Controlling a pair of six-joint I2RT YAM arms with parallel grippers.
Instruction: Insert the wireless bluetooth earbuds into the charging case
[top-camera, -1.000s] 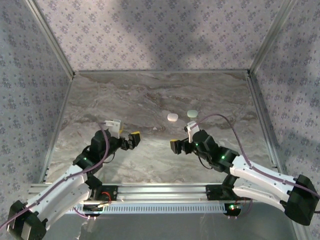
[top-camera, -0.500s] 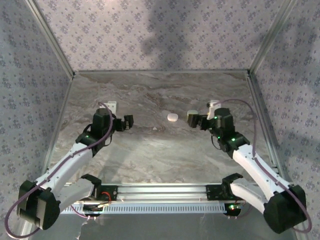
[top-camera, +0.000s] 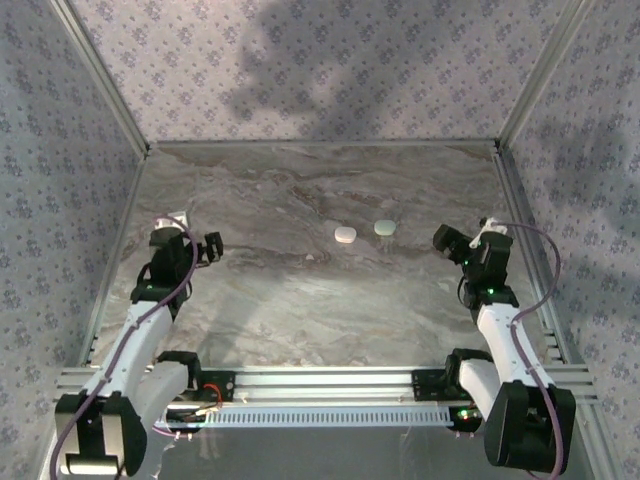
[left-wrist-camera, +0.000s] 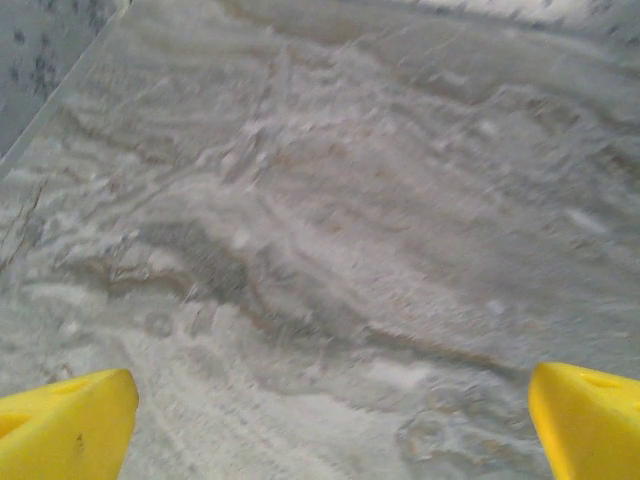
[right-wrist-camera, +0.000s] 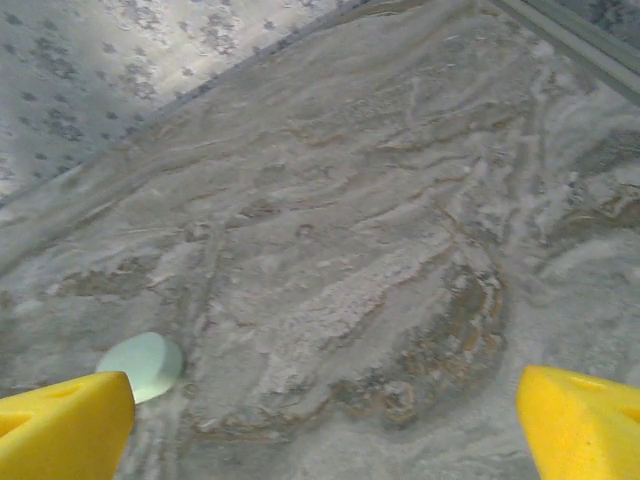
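While left claw (top-camera: 210, 247) and right claw (top-camera: 445, 240) gape empty, two cases (top-camera: 345, 234) (top-camera: 384, 228), perhaps one earbud (top-camera: 310, 258), lie between.

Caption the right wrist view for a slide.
Open right tool over marble table, pale green case at lower left.

The top camera looks down from behind the arm bases (top-camera: 182, 372) across the whole table (top-camera: 300, 310). Both wrist cameras skim it closely; the right one shares the pale green case (right-wrist-camera: 142, 365).

I see a grey marble-patterned tabletop (top-camera: 300, 310) boxed in by three floral-print wall panels (top-camera: 330, 40), aluminium rails (top-camera: 100, 75) at the corners, soft shadows (top-camera: 300, 90) across the back.
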